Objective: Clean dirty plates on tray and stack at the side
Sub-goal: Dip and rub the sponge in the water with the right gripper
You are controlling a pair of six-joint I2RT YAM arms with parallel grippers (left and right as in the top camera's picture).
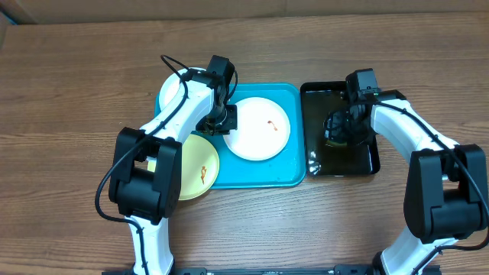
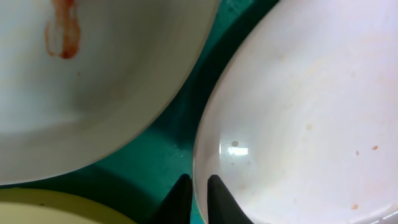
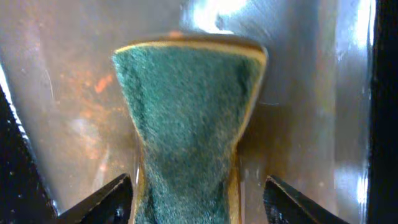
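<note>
Three plates (image 1: 260, 128) lie on or against the blue tray (image 1: 294, 179), so with the left gripper (image 2: 198, 190) pinched on one white plate's rim (image 2: 205, 143), lift slowly and level, while the right gripper (image 3: 196, 199), jaws wide, squares up around the green sponge (image 3: 186, 124) in the black tray (image 1: 340, 164).

Robot lab bench, staged for dishwashing.
Two white-and-black robot arms (image 1: 176, 122) flank a turquoise-blue rectangular plastic tray (image 1: 294, 137) on a brown wood-grain table (image 1: 69, 84).
</note>
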